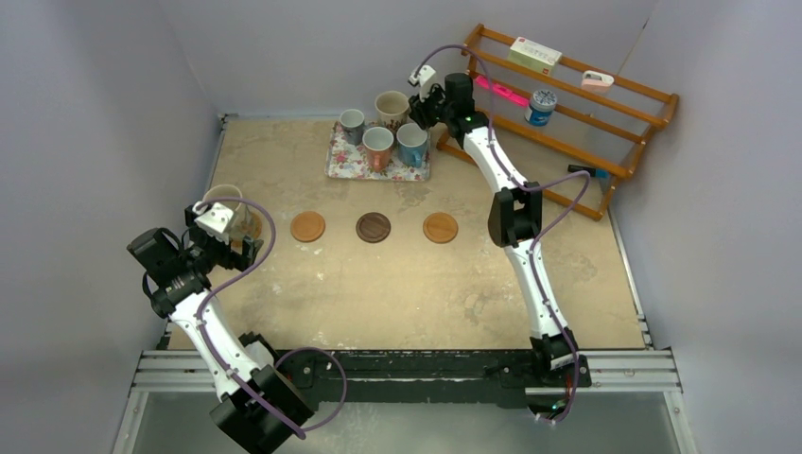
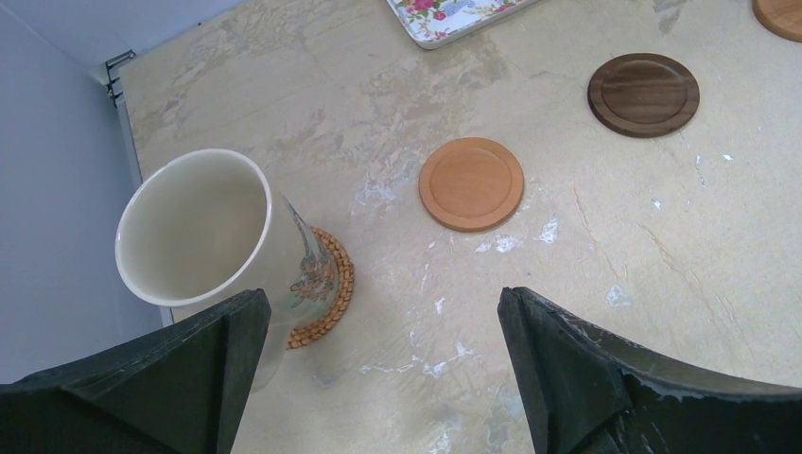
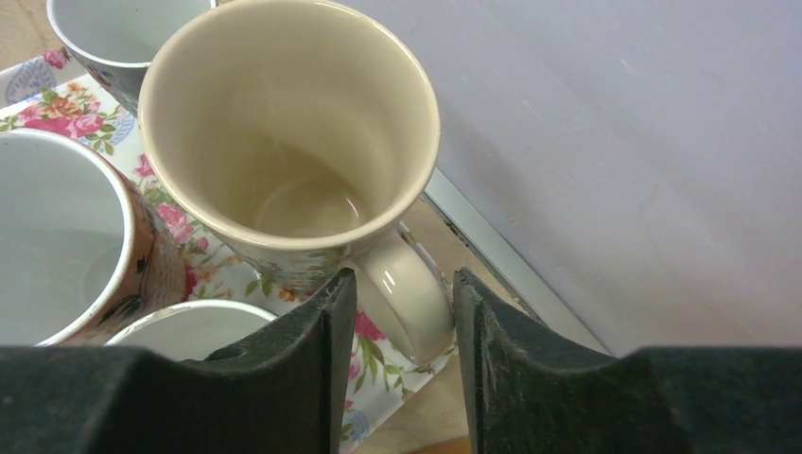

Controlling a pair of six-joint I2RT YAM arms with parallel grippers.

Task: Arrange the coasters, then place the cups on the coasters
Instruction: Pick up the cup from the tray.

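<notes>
Three coasters lie in a row mid-table: tan [image 1: 307, 226], dark brown [image 1: 373, 227] and tan [image 1: 440, 227]. A cream cup [image 2: 203, 227] stands on a woven coaster [image 2: 333, 284] at the left. My left gripper [image 2: 380, 293] hangs open just in front of it, holding nothing. On the floral tray [image 1: 345, 165] stand a grey-blue cup [image 1: 352, 121], a reddish cup [image 1: 377, 144], a light blue cup [image 1: 411, 142] and a cream cup [image 3: 284, 123]. My right gripper [image 3: 404, 276] has its fingers on both sides of that cream cup's handle [image 3: 416, 303], closing on it.
A wooden rack [image 1: 605, 161] stands at the back right with a blue-and-white tin [image 1: 541, 106] and small boxes on it. Grey walls close in the table at the left, back and right. The right arm reaches along the rack's front.
</notes>
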